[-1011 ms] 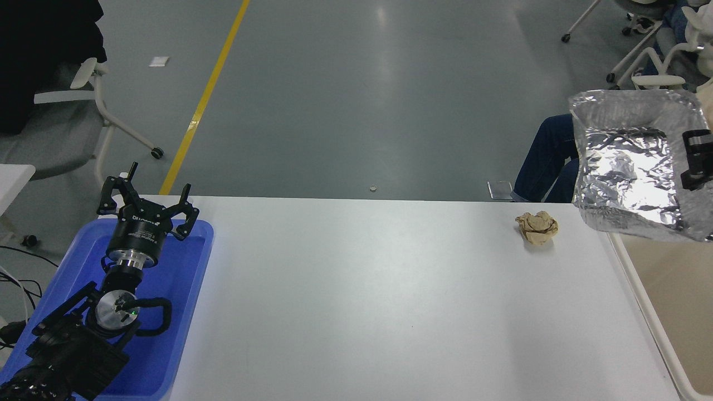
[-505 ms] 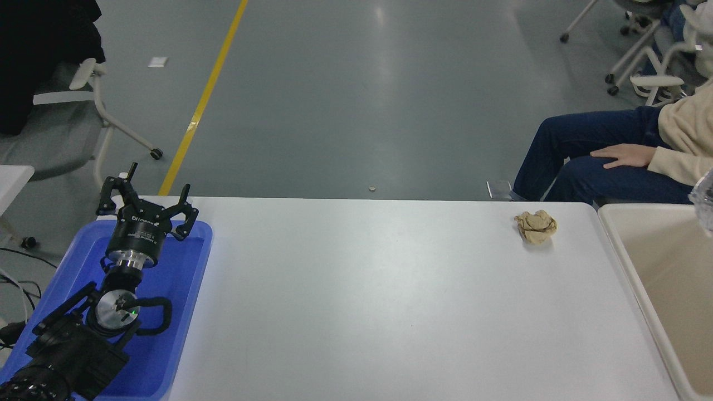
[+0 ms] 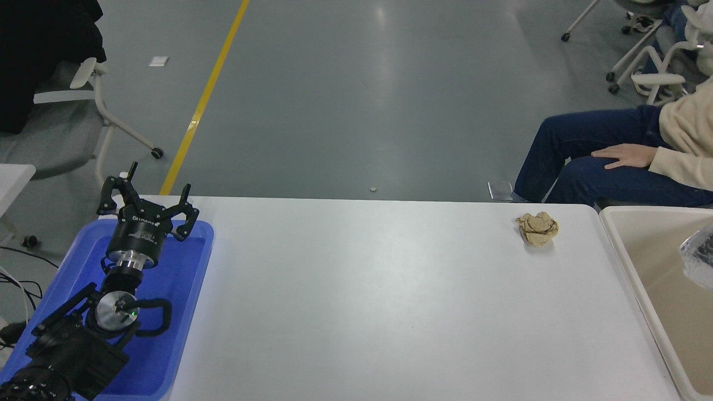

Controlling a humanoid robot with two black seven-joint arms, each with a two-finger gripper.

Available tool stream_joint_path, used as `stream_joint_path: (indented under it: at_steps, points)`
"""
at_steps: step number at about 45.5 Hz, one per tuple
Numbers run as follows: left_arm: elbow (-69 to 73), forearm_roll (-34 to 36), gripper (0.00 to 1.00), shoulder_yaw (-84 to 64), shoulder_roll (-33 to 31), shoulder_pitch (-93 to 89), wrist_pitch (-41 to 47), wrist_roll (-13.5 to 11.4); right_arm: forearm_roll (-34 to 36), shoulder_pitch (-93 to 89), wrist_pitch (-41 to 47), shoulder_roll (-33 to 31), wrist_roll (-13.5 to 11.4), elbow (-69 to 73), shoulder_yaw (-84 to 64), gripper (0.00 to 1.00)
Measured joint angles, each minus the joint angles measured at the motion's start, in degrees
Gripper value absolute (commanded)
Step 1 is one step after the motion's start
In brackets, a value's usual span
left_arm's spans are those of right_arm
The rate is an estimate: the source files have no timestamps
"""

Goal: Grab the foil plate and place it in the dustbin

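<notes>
Though only a silvery corner of the foil plate (image 3: 699, 257) shows at the right edge, it sits over the dustbin (image 3: 624, 245), whether resting inside or held above I cannot tell, and my right claw is out of view. I judge the foil as very light, thin and easily crushed, its wrinkled skin slippery, so the raised rim is the place to pinch, gently. My left claw (image 3: 146, 200) is parked with fingers spread, holding nothing, over the blue tray (image 3: 189, 289) at the lower left. The white bench (image 3: 362, 295) is smooth and flat, with a crumpled brown paper wad (image 3: 537, 228) near its far right corner. Beyond lies grey floor with a yellow line (image 3: 206, 94), office chairs, and a seated person (image 3: 613, 161).
</notes>
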Motion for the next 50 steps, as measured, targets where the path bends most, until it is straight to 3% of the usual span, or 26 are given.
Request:
stream_joint_path:
  at_steps: [14, 32, 50]
  points:
    - [0.0, 0.0, 1.0, 0.0, 0.0, 0.0, 0.1, 0.0, 3.8, -20.8, -10.4, 6.1, -0.6, -14.8, 12.4, 0.0]
    - [0.0, 0.0, 1.0, 0.0, 0.0, 0.0, 0.1, 0.0, 5.1, -35.7, -15.5, 14.9, -7.8, -30.3, 24.2, 0.0]
    - [0.0, 0.0, 1.0, 0.0, 0.0, 0.0, 0.1, 0.0, 5.3, -40.5, -20.7, 20.0, -9.6, -36.3, 27.2, 0.0]
